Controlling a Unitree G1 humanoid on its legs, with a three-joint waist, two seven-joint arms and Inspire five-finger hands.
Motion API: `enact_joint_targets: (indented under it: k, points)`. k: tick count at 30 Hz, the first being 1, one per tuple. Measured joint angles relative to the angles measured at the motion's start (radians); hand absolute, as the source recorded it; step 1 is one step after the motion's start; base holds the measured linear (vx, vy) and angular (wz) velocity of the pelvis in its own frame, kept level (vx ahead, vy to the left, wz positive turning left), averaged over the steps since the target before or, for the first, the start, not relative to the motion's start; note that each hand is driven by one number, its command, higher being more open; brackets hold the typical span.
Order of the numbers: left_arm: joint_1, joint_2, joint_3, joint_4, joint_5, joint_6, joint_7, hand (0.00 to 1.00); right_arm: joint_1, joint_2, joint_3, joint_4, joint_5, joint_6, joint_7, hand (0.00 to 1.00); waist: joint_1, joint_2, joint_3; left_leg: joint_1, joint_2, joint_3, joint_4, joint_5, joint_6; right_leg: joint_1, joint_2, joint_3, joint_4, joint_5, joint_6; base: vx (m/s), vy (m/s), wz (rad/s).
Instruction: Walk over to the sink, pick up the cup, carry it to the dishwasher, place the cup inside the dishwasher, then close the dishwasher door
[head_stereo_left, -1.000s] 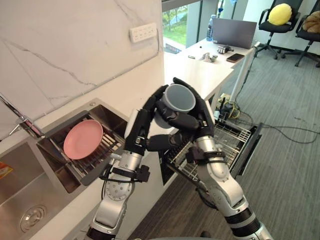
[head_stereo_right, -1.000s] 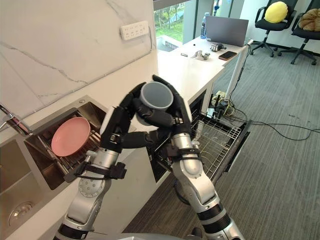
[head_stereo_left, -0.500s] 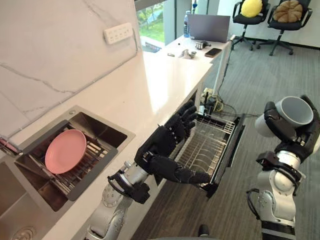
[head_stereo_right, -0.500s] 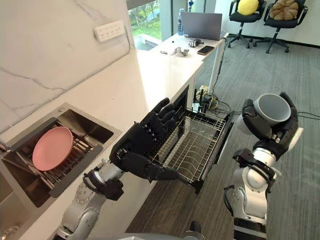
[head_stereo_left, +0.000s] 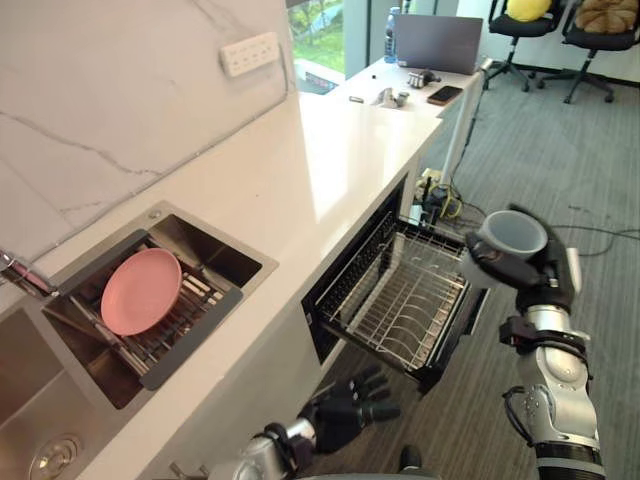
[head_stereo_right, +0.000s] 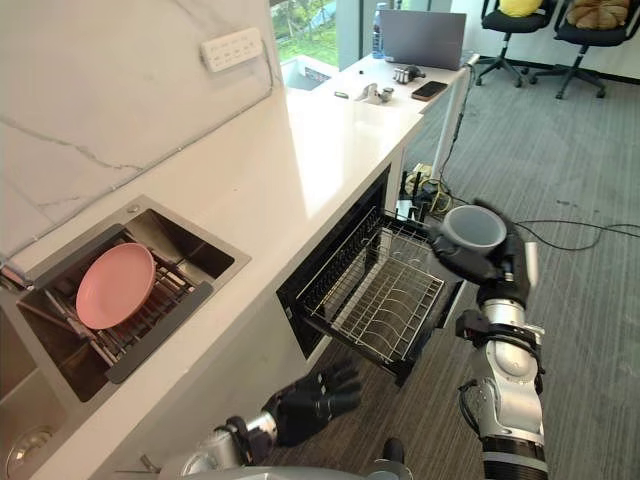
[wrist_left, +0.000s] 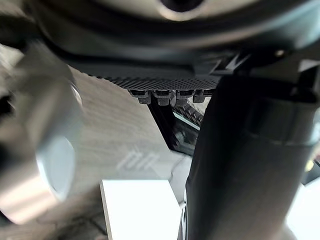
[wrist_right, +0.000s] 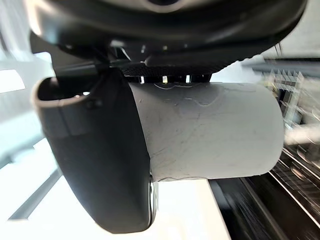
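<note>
cup: upright in R hand, hovering at 3 o'clock of rack, near its outer edge.
step: carrying cup to dishwasher; placing looks next.
next: needs lowering toward 9 o'clock, into pulled-out rack, then letting go.
R hand: fingers curling round cup wall, forearm pointing up.
L hand: hanging low at 6 o'clock, fingers loosely spread, holding nothing.

The pale grey cylindrical cup is showing a matt, faintly scuffed skin against the glossy dark plastic of the right hand curling round it. The white stone countertop is shining smooth and polished, the steel sink at near left is glinting dully, the round pink plate is looking satiny, the metal wire rack is gleaming, and the grey carpet floor is lying rough and matt.
</note>
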Motion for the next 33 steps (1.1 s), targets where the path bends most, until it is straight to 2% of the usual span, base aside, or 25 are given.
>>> enact_joint_targets:
  k: [3,5,6,7,9,10,11,12,13,14,15,16,19,22,24,25,27,29,33]
  points:
    - [0.007,-0.012,0.055,0.116,0.072,-0.068,0.081,1.0,-0.003,0.0,0.013,0.104,-0.049,0.006,0.026,0.0,0.024,-0.002,0.005,-0.027,0.004,-0.051,0.024,-0.013,0.016,0.027,0.0,-0.049,0.0,-0.011,0.0,-0.06,-0.001,0.48]
    - [0.008,-0.018,0.1,0.15,0.109,-0.134,0.145,1.0,-0.011,-0.017,0.017,0.153,-0.194,0.006,0.031,0.0,0.035,-0.001,0.017,-0.065,0.011,-0.087,0.055,-0.018,0.019,0.028,0.005,-0.075,0.0,-0.017,0.001,-0.07,-0.003,0.37]
    - [0.006,-0.019,0.11,0.162,0.121,-0.148,0.157,1.0,-0.015,-0.024,0.019,0.164,-0.219,0.006,0.032,0.0,0.039,-0.001,0.021,-0.071,0.015,-0.091,0.064,-0.021,0.02,0.028,0.009,-0.076,0.0,-0.018,0.0,-0.06,-0.011,0.23]
    - [0.003,-0.02,0.119,0.171,0.167,-0.188,0.186,1.0,-0.027,-0.036,0.02,0.181,-0.247,0.008,0.034,0.0,0.041,0.0,0.034,-0.086,0.022,-0.101,0.08,-0.025,0.021,0.029,0.015,-0.082,0.0,-0.02,-0.002,-0.04,-0.014,0.12]
    - [0.002,-0.029,0.13,0.171,0.228,-0.235,0.216,1.0,-0.05,-0.059,0.019,0.208,-0.261,0.007,0.033,0.0,0.043,0.008,0.057,-0.094,0.027,-0.104,0.09,-0.026,0.022,0.029,0.02,-0.088,0.001,-0.021,-0.003,-0.04,-0.008,0.12]
    - [0.002,-0.042,0.13,0.173,0.288,-0.263,0.252,1.0,-0.058,-0.072,0.018,0.229,-0.299,0.005,0.025,0.0,0.039,0.002,0.074,-0.098,0.031,-0.089,0.09,-0.025,0.027,0.032,0.019,-0.1,0.001,-0.023,-0.004,-0.01,-0.002,0.34]
    - [0.001,-0.049,0.132,0.174,0.302,-0.27,0.283,1.0,-0.056,-0.082,0.014,0.251,-0.357,0.002,0.01,0.0,0.029,0.008,0.083,-0.097,0.046,-0.041,0.088,-0.024,0.057,0.041,0.013,-0.124,0.008,-0.029,-0.003,0.01,0.002,0.48]
    - [0.002,-0.049,0.133,0.175,0.299,-0.269,0.292,1.0,-0.05,-0.087,0.01,0.26,-0.382,0.002,0.0,0.0,0.024,0.007,0.085,-0.096,0.053,-0.007,0.084,-0.023,0.073,0.04,0.005,-0.138,0.017,-0.033,-0.003,0.05,0.018,0.78]
    - [0.002,-0.053,0.143,0.184,0.281,-0.264,0.303,1.0,-0.035,-0.095,-0.011,0.277,-0.432,0.002,-0.018,0.0,0.014,0.005,0.089,-0.09,0.059,0.053,0.062,-0.002,0.104,0.04,-0.017,-0.175,0.039,-0.046,0.001,0.09,0.057,0.89]
    - [0.002,-0.068,0.164,0.19,0.277,-0.263,0.306,1.0,-0.027,-0.1,-0.035,0.296,-0.474,0.002,-0.045,0.0,0.012,0.014,0.093,-0.083,0.049,0.071,0.03,0.04,0.103,0.04,-0.036,-0.202,0.063,-0.06,0.008,0.12,0.098,0.87]
    - [0.002,-0.08,0.178,0.193,0.283,-0.269,0.308,1.0,-0.028,-0.102,-0.049,0.311,-0.492,0.002,-0.061,0.0,0.015,0.024,0.098,-0.073,0.034,0.059,0.001,0.071,0.055,0.039,-0.049,-0.214,0.078,-0.069,0.014,0.11,0.105,0.61]
    - [0.003,-0.082,0.185,0.194,0.296,-0.276,0.309,1.0,-0.032,-0.102,-0.05,0.326,-0.499,0.002,-0.075,0.0,0.017,0.03,0.1,-0.064,0.017,0.051,-0.027,0.085,0.037,0.036,-0.061,-0.222,0.089,-0.075,0.019,0.11,0.107,0.35]
    - [0.003,-0.081,0.202,0.196,0.327,-0.283,0.31,1.0,-0.065,-0.102,-0.018,0.375,-0.52,0.003,-0.077,0.0,0.02,0.039,0.119,-0.057,-0.019,0.048,-0.057,0.095,0.04,0.027,-0.096,-0.227,0.106,-0.082,0.033,0.07,0.082,0.17]
    - [-0.042,-0.086,0.225,0.255,0.28,-0.257,0.289,1.0,-0.101,-0.102,0.014,0.446,-0.52,0.004,-0.076,0.0,0.022,0.072,0.138,-0.057,-0.044,0.035,-0.073,0.099,0.045,0.027,-0.12,-0.239,0.118,-0.091,0.046,0.03,0.043,0.15]
    - [-0.081,-0.104,0.28,0.313,0.239,-0.226,0.242,1.0,-0.118,-0.102,0.026,0.486,-0.52,0.009,-0.069,0.0,0.021,0.101,0.149,-0.057,-0.049,0.03,-0.076,0.102,0.049,0.027,-0.126,-0.244,0.125,-0.095,0.051,0.02,0.012,0.09]
    - [-0.098,-0.107,0.317,0.34,0.22,-0.206,0.192,1.0,-0.126,-0.102,0.029,0.508,-0.52,0.01,-0.064,0.0,0.021,0.116,0.158,-0.057,-0.051,0.025,-0.077,0.108,0.05,0.026,-0.13,-0.247,0.133,-0.099,0.052,0.01,-0.006,0.06]
    - [-0.106,-0.106,0.355,0.364,0.164,-0.183,0.145,1.0,-0.143,-0.103,0.032,0.539,-0.531,0.015,-0.062,0.0,0.018,0.13,0.167,-0.059,-0.056,0.021,-0.08,0.123,0.05,0.021,-0.136,-0.247,0.143,-0.107,0.052,0.01,-0.016,0.04]
    - [-0.112,-0.092,0.379,0.377,0.082,-0.152,0.107,1.0,-0.194,-0.145,0.064,0.593,-0.55,0.025,-0.063,0.0,0.017,0.144,0.174,-0.087,-0.072,0.011,-0.087,0.17,0.053,-0.016,-0.158,-0.247,0.177,-0.12,0.048,-0.03,-0.019,0.09]
    - [-0.145,-0.083,0.387,0.394,0.04,-0.131,0.063,1.0,-0.302,-0.223,0.097,0.689,-0.569,0.027,-0.069,0.0,0.019,0.175,0.212,-0.133,-0.076,-0.027,-0.109,0.252,0.045,-0.056,-0.167,-0.272,0.212,-0.131,0.031,-0.1,-0.035,0.25]
